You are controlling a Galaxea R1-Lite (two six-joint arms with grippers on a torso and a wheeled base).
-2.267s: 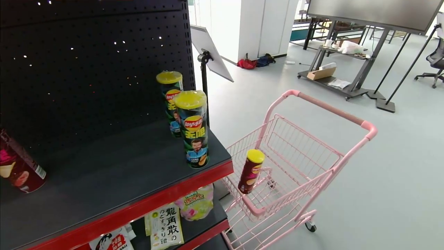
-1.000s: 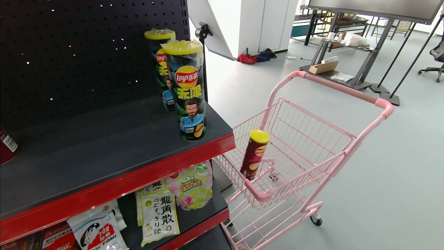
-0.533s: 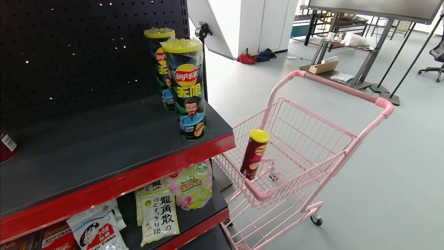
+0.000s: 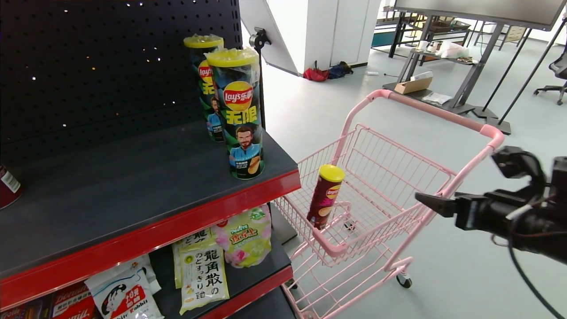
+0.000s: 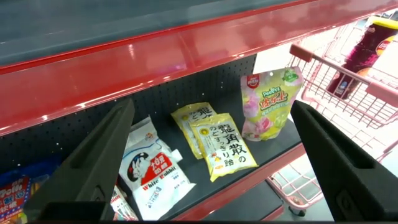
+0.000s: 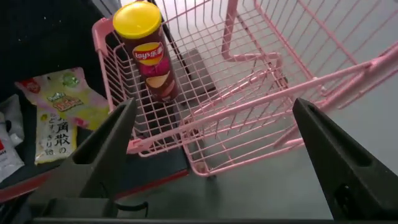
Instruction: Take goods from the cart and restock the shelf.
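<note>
Where the shelf ends: we see the pink cart (image 4: 436,111) just beside the right end of the shelf (image 4: 110,186), its handle on the side away from it.
Can: we find one maroon can (image 4: 324,197) with a yellow lid in the cart's basket, in the corner nearest the shelf, standing a little tilted. No gripper touches it.
Right gripper: we see the right gripper (image 4: 456,175) in the air outside the cart, near the handle's right end, its fingers spread wide apart and holding nothing. From its wrist camera we look down on the can (image 6: 149,53) and the basket wire (image 6: 261,99), well apart from the fingers.
Left gripper: we see the left gripper (image 5: 212,104) low in front of the shelf, under the red front edge, its fingers wide apart and empty.
Top board: we count two green cans with yellow lids at the right end, one (image 4: 239,115) at the front edge and one (image 4: 204,79) just behind it. A red can (image 4: 6,186) shows at the far left, cut by the view's edge.
Lower shelf: we see bags standing there: a pink-green bag (image 5: 268,102), yellow bags (image 5: 217,146) and a white bag (image 5: 152,168).
</note>
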